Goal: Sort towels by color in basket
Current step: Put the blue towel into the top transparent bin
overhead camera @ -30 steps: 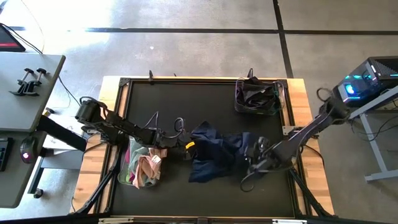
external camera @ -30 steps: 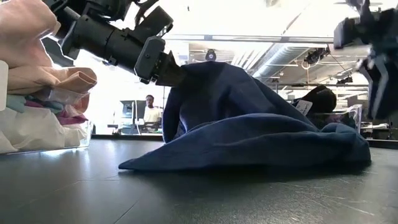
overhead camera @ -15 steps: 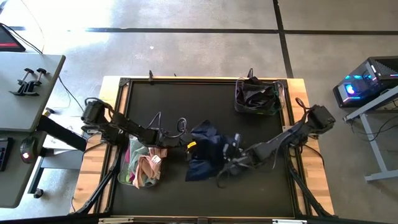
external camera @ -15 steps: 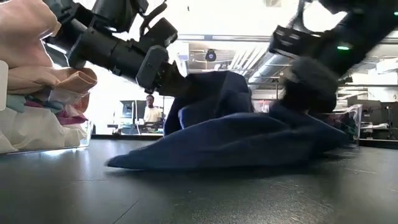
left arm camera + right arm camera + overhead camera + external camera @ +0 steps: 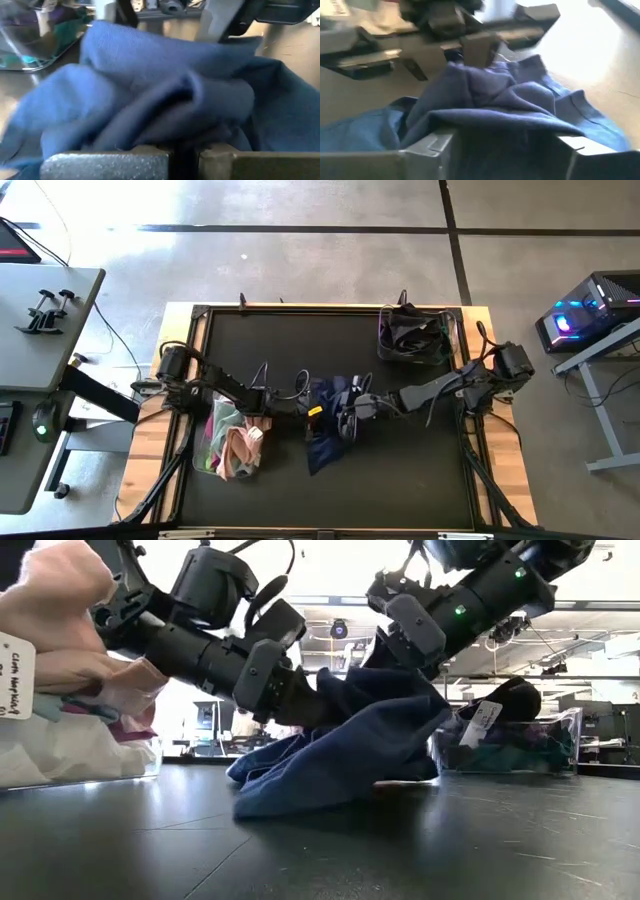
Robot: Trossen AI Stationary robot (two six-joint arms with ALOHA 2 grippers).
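Navy towel bunched between both grippers at mid-desk

In the high view the navy towel (image 5: 327,425) is lying near the desk's (image 5: 300,340) centre, its long axis running roughly 12 to 6 o'clock. The left gripper (image 5: 300,412) is meeting it from 9 o'clock with its fingers pressed together, pinching an edge fold of the cloth. The right gripper (image 5: 345,410) is sitting at the towel's 3 o'clock side, spread wide with cloth heaped between its fingers; whether it is gripping cannot be told. The light-coloured basket (image 5: 232,448) is lying at 8 o'clock from the towel, just beside the left arm; the dark basket (image 5: 412,335) is sitting well apart at 2 o'clock, nearer the right arm, and judging by colour, is the likelier home.
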